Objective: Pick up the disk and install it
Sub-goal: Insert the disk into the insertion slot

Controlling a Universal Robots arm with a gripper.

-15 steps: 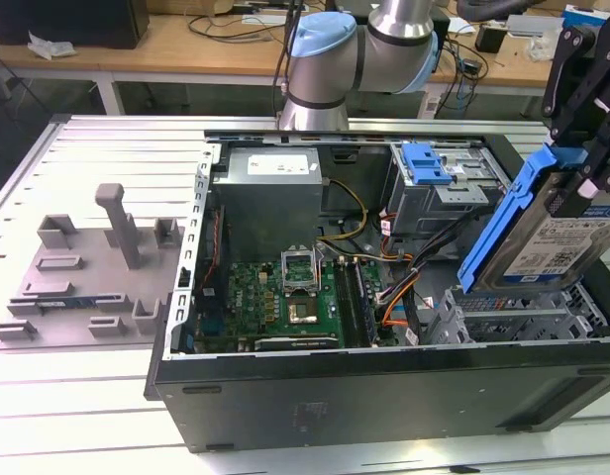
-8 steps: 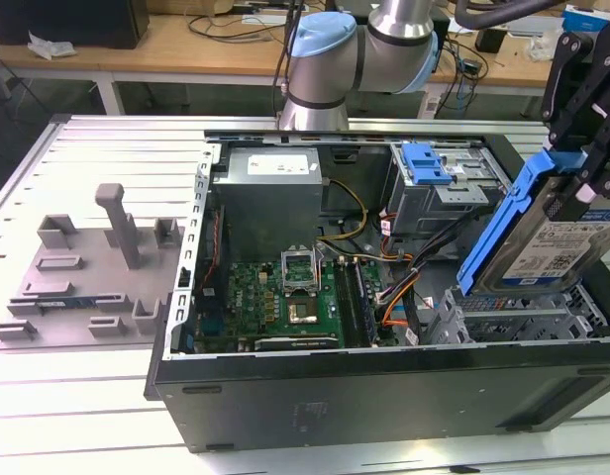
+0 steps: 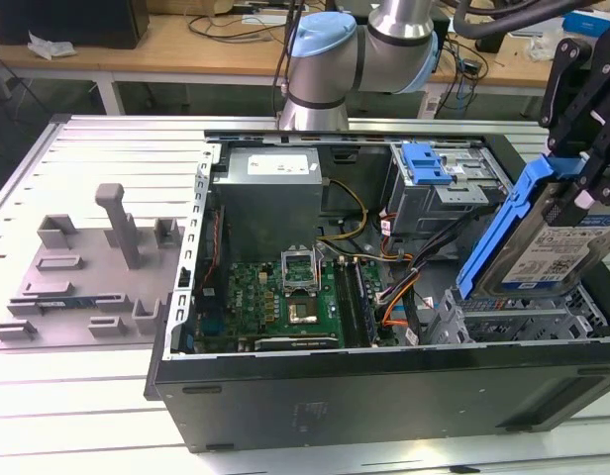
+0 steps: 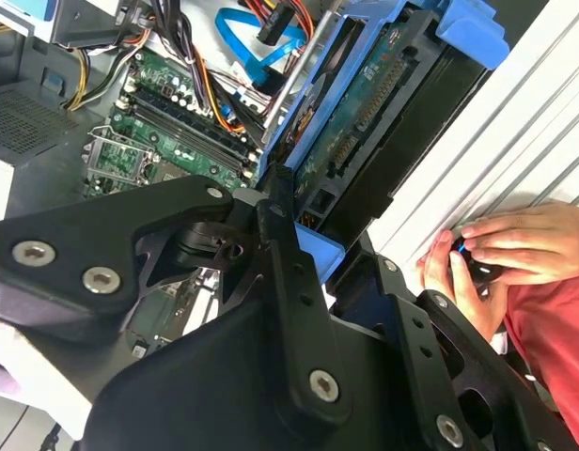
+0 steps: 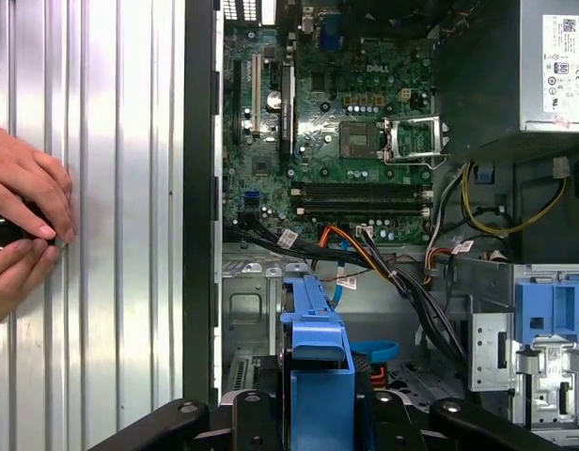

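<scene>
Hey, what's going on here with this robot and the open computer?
The arm's gripper holds the disk tilted, with its lower end just over the drive cage of the open computer case, at the exterior view's right. The disk is not seated yet. A person's hands rest on the table beside the case.

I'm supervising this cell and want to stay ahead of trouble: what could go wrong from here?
The disk hangs tilted in the claw over the drive cage; entering askew, it might jam on the cage's rim. Loose cables beside the cage could snag it. A person's hands rest on the table beside the computer case, perhaps within the claw's path.
</scene>
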